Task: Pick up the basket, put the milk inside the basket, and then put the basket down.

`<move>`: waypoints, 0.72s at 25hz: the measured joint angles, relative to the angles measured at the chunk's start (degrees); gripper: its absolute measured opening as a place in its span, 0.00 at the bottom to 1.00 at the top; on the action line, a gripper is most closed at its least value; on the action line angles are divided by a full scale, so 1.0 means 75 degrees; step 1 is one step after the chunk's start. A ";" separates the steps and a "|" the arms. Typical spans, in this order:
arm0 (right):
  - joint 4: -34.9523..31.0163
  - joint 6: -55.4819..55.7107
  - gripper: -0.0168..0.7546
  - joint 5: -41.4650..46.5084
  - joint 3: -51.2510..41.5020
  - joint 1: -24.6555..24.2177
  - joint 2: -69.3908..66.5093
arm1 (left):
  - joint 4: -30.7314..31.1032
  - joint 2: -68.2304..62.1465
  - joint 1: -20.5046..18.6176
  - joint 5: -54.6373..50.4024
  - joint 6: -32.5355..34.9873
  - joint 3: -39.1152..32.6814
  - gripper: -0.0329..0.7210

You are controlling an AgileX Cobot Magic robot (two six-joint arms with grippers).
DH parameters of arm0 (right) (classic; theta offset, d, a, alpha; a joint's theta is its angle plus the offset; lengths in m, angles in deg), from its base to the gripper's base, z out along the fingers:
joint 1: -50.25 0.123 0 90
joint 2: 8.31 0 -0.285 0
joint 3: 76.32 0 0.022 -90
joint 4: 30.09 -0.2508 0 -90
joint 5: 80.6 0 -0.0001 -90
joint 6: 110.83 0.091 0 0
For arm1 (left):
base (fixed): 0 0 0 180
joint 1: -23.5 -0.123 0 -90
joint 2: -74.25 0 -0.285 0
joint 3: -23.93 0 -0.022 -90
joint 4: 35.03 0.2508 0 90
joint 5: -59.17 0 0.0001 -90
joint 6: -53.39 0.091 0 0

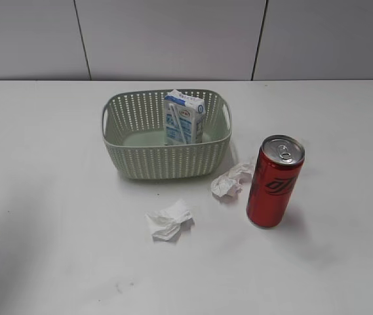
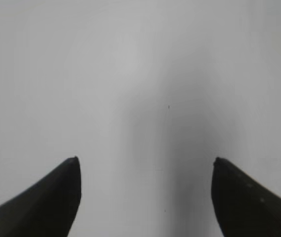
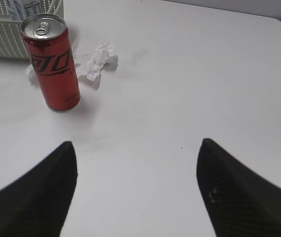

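Note:
The pale green basket [image 1: 160, 159] stands on the white table at the middle back. The white-and-blue milk carton [image 1: 185, 117] stands upright inside it, at the right rear. A corner of the basket [image 3: 12, 37] and the carton [image 3: 29, 7] show at the top left of the right wrist view. Neither gripper shows in the exterior view. My left gripper [image 2: 145, 160] is open and empty over bare table. My right gripper [image 3: 136, 143] is open and empty, well to the right of the basket.
A tall red soda can [image 1: 274, 182] stands right of the basket, also in the right wrist view [image 3: 51, 61]. Two crumpled white paper wads lie in front: one [image 1: 169, 222] left, one [image 1: 231, 180] by the can. A grey wall runs behind the table.

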State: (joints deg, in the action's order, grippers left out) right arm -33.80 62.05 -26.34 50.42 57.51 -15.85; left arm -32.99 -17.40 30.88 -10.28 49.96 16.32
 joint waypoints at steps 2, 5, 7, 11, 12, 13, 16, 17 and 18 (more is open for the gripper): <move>0.0000 0.0000 0.79 0.0000 0.0000 0.0000 0.0000 | 0.0000 0.0648 0.0000 0.0128 0.0007 -0.0690 0.87; 0.0000 0.0000 0.79 0.0000 0.0000 0.0000 0.0000 | 0.0000 0.1568 0.0000 0.0310 0.0023 -0.1521 0.87; 0.0000 0.0000 0.79 0.0000 0.0000 0.0000 0.0000 | 0.0000 0.2171 0.0000 0.0399 0.0023 -0.1987 0.86; 0.0000 0.0000 0.79 0.0000 0.0000 0.0000 0.0000 | 0.0000 0.3453 0.0000 0.0650 0.0030 -0.2816 0.85; 0.0000 0.0000 0.79 0.0000 0.0000 0.0000 0.0000 | 0.0000 0.3808 0.0000 0.0756 0.0030 -0.3019 0.85; 0.0000 0.0000 0.79 0.0000 0.0000 0.0000 0.0000 | 0.0000 0.4167 0.0000 0.0876 0.0030 -0.3172 0.84; 0.0000 0.0000 0.79 0.0000 0.0000 0.0000 0.0000 | 0.0005 0.5129 0.0000 0.1158 0.0030 -0.3626 0.83; 0.0000 0.0000 0.79 0.0000 0.0000 0.0000 0.0000 | 0.0005 0.5398 0.0000 0.1208 0.0030 -0.3765 0.83; 0.0000 0.0000 0.79 0.0000 0.0000 0.0000 0.0000 | 0.0005 0.5711 0.0000 0.1246 0.0030 -0.3897 0.83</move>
State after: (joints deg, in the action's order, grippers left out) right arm -33.80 62.05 -26.34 50.42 57.51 -15.85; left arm -32.95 25.43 30.88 -0.94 50.19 -12.90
